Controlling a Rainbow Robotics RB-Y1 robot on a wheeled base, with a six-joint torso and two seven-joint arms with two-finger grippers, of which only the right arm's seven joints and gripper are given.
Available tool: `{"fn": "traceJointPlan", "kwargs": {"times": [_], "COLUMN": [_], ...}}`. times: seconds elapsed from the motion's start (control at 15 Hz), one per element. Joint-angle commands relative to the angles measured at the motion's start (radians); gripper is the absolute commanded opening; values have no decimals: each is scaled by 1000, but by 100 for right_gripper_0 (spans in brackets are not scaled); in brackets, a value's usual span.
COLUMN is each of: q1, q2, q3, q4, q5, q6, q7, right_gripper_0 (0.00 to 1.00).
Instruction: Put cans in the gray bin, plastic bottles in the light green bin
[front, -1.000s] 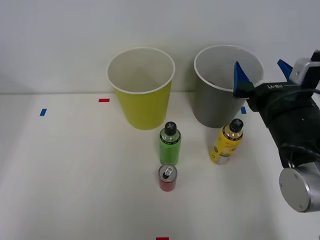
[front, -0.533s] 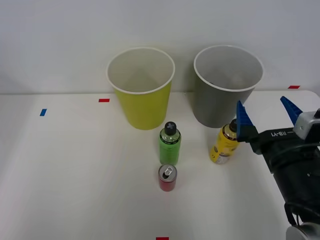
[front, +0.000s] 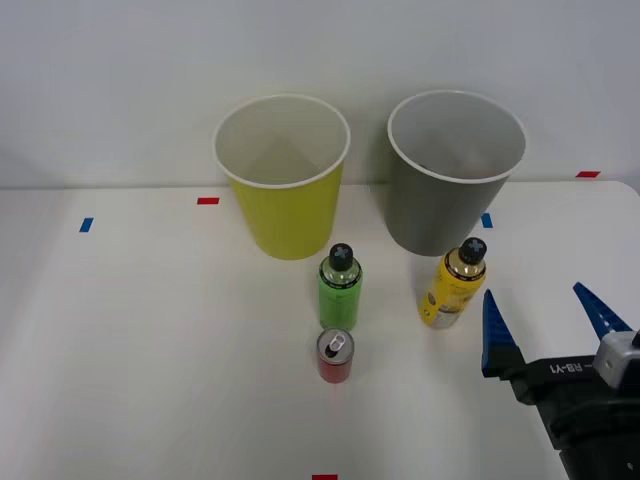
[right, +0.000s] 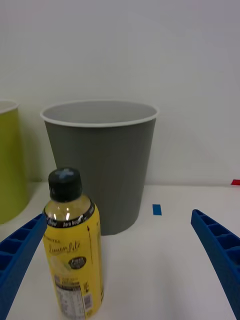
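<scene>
Front view first, reading from my left across: on the white table I see a small blue tape mark and a red tape mark near the back edge, then the large yellow-green cup-shaped bin with a white rim standing upright against the pale wall. Just in front of it, slightly to the right, stands the small bright green plastic bottle with a black cap, and close in front of that bottle sits the short red drink can with a silver pull-tab top, apart from it by a narrow gap. Further right stands the large dark gray cup-shaped bin with a white rim, upright beside the green one, with something small and dark lying inside at its bottom that I cannot make out. Just in front of it is the small yellow plastic bottle with a black cap and printed label, upright. At the far right, nearer me, my right gripper hangs with its blue ribbed fingers spread wide and nothing between them. On the right wrist view the yellow bottle stands close to one finger, the gray bin behind it.
</scene>
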Motion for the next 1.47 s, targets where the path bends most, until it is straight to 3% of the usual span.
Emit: {"fn": "traceJointPlan", "kwargs": {"times": [0.07,0.4,0.6,0.8,1.07,1.27,1.47], "q1": [103,255,267,267,267,267,267], "q2": [25,53,74,82,146,183,191], "q3": [9,24,27,43,0,-46,-71], "q4": [1,4,111,214,384,437,461], "q5": [20,23,25,65,278,405,442], "q6": [-16,-45,-202,-338,-559,-630,-663], "q7": [20,19,-3,-125,-414,-612,-621], "right_gripper_0": [100,100,100,100,100,100,100]}}
